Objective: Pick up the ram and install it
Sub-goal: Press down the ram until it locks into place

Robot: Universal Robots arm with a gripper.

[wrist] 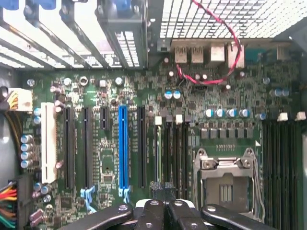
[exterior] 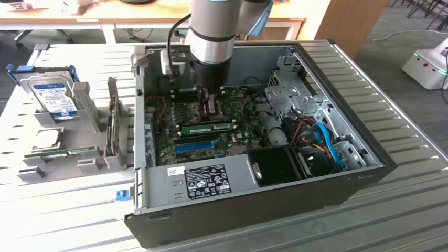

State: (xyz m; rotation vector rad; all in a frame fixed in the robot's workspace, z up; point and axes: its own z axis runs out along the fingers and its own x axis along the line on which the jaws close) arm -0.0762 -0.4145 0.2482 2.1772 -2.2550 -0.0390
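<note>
Open computer case [exterior: 364, 157] on slatted table, closed jaws [wrist: 163, 191] empty above motherboard [wrist: 144, 96], ram [exterior: 208, 127] seated in slot just beside them

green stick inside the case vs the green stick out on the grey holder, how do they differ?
1. Place: the case stick sits on the motherboard; the holder stick lies outside the case on the grey holder, at the exterior view's left.
2. The hand is right by the case stick; the holder stick is far from it, nearer the hard drive.
3. The case stick shows a broader green face.
Both are long, narrow green boards.
</note>
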